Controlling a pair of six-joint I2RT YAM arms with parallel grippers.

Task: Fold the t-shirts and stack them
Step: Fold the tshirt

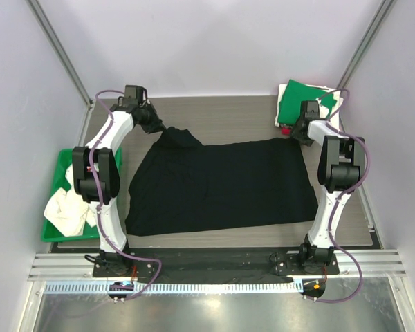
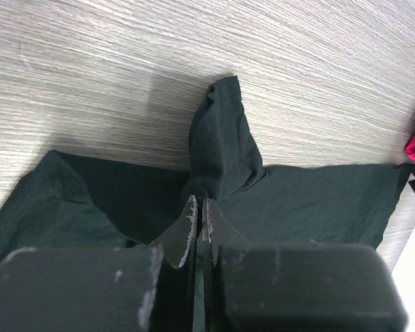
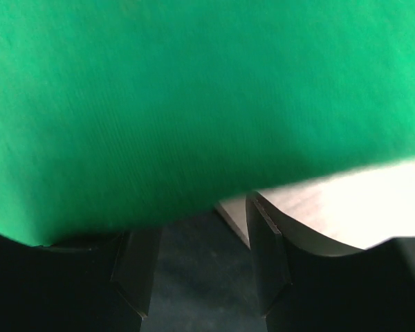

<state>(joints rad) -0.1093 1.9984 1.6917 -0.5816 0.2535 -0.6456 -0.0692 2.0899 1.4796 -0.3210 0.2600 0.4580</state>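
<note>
A large black t-shirt (image 1: 221,183) lies spread over the middle of the table. My left gripper (image 1: 158,128) is shut on a bunched fold at its far left corner, and the cloth (image 2: 225,131) rises in a peak from the closed tips (image 2: 199,202). My right gripper (image 1: 295,133) is at the shirt's far right corner, beside a folded green t-shirt (image 1: 301,100). In the right wrist view green cloth (image 3: 194,104) fills the top, blurred. The right gripper (image 3: 197,228) has its jaws apart, with black cloth (image 3: 194,283) in the gap. Its left fingertip is hidden by the green cloth.
A green plastic tray (image 1: 59,162) with crumpled white cloth (image 1: 66,207) sits at the left edge, next to the left arm. White cloth (image 1: 328,88) lies under the green shirt, and a red piece (image 1: 286,129) shows beside the right gripper. Walls close in the table.
</note>
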